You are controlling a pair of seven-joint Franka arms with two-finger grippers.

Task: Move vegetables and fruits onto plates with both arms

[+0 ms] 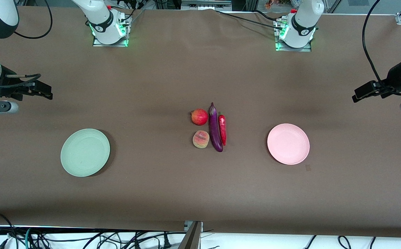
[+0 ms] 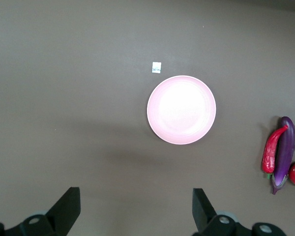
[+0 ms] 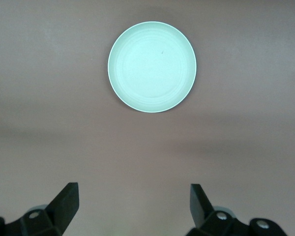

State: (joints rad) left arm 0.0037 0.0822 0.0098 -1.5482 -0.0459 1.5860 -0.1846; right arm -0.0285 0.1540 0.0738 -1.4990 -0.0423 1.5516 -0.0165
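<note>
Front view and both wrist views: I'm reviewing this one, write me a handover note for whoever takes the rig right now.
Left gripper: open, holding nothing, up over bare table at the left arm's end.
Right gripper: open, holding nothing, up over bare table at the right arm's end.
Mid-table cluster: apple, peach nearer the front camera, eggplant beside both, chili against the eggplant.
Pink plate toward the left arm's end and green plate toward the right arm's end hold nothing.
Done: nothing.
Left: all four transfers.

Even overhead light, soft shadows, slight glare perhaps on pink plate [image 2: 181, 109].
</note>
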